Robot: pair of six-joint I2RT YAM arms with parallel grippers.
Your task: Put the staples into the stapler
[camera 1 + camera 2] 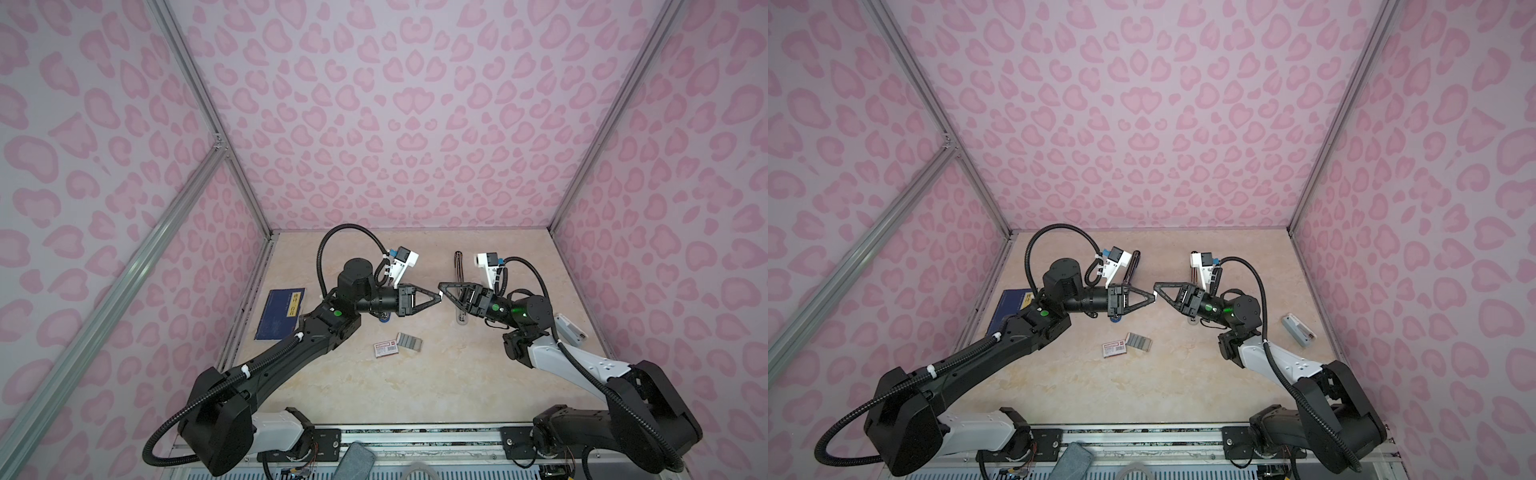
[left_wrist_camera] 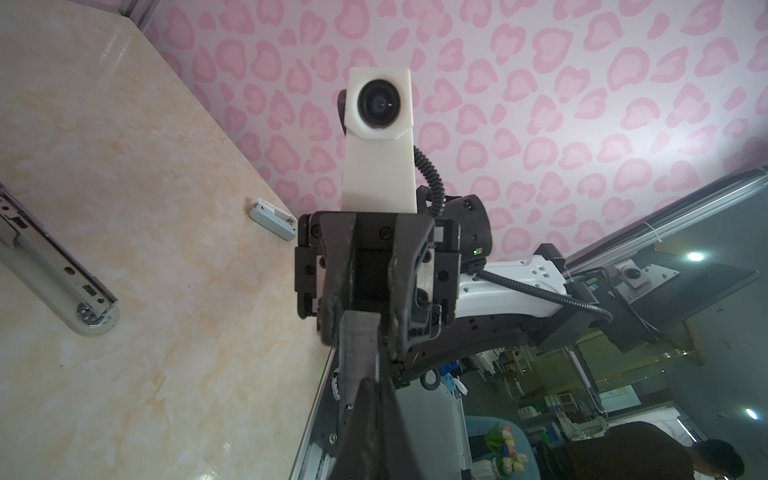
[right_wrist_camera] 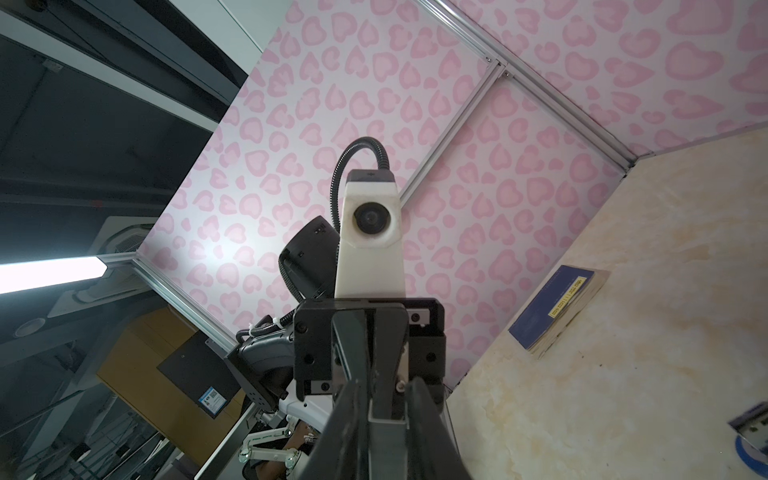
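Left pincer (image 1: 439, 295) clamping thin grey ridged staple strip (image 2: 359, 340); right pincer (image 1: 440, 286) standing narrow around it, grip unclear. More staples (image 1: 409, 343) lying on counter (image 1: 374, 395), 6 o'clock of pincers.

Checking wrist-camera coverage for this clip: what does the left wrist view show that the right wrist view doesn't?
Only the left wrist view: the stapler, a small white case and the right wrist camera. Only the right wrist view: the dark blue booklet, a blue round item cut by the edge and the left wrist camera. Both: the beige tabletop and the pink patterned wall.
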